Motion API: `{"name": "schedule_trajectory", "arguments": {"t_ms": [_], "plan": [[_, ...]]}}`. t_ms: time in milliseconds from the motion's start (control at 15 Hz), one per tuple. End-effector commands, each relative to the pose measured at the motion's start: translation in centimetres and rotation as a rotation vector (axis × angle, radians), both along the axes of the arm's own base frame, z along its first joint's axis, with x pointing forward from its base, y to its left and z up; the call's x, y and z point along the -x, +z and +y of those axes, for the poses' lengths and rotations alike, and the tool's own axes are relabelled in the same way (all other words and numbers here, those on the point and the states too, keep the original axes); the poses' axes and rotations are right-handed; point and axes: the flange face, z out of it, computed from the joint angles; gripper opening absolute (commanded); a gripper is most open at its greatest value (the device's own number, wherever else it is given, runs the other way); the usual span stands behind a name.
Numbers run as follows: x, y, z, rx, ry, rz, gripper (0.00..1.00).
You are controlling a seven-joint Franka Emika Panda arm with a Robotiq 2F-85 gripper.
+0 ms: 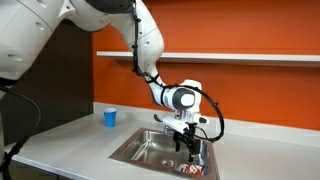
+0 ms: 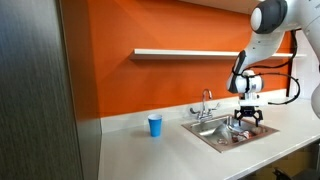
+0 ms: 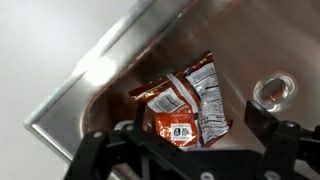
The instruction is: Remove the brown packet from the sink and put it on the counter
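The end effector (image 3: pixel 192 128) is being held spread wide over the sink (image 3: pixel 85 95), with its fingers (image 3: pixel 100 155) standing apart on either side of the brown packet (image 3: pixel 185 105); the packet is lying crinkled on the steel floor of the basin; the drain (image 3: pixel 272 92) is being shown at its 3 o'clock; in an exterior view, the blue cup (image 1: pixel 110 118) is standing on the surface (image 1: pixel 60 145) at the sink's 9 o'clock.

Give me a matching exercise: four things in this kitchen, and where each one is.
1 brown packet
2 blue cup
3 shelf
4 end effector

A on the orange wall
B standing on the counter
C open, above the packet
D lying in the sink

Pairs: 1-D, 2-B, 3-A, 4-C
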Motion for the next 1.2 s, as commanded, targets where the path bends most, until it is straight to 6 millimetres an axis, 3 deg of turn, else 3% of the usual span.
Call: {"name": "schedule_trajectory", "arguments": {"t_ms": [0,600,1133], "plan": [[-1.5,-2.1,-0.4,-0.037,0.04,0.017,1.0],[-3.1,-6.1,-0.7,-0.043,0.057,0.057,1.0],[-4.5,-7.4,-1.3,-0.043,0.056,0.067,1.0]]}}
